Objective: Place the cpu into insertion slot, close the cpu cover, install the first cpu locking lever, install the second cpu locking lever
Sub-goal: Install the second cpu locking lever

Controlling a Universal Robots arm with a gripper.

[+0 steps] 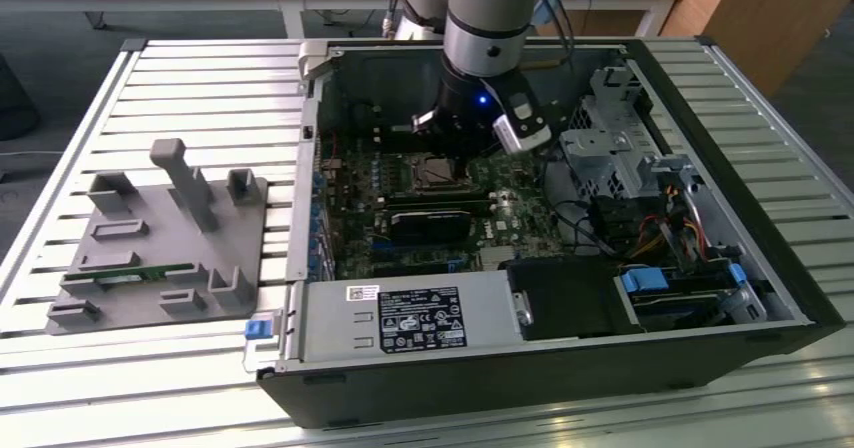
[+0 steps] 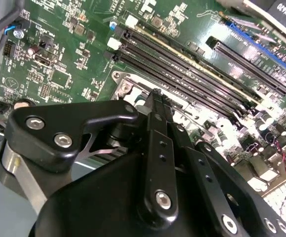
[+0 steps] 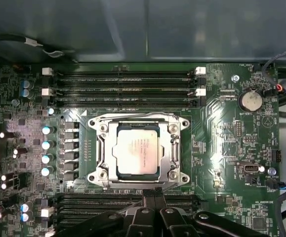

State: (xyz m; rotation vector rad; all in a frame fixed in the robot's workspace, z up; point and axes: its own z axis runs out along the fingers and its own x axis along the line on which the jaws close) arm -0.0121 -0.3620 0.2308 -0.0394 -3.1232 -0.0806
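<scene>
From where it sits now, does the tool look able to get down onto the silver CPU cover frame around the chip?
Probably yes. The tool hangs just at the edge of the silver metal cover frame around the grey square chip, inside the open black computer case. Nothing lies between them.

Light: even and bright, daylight perhaps.
Glare: on the cpu.
Blur: near black linkage, second wrist view.
</scene>
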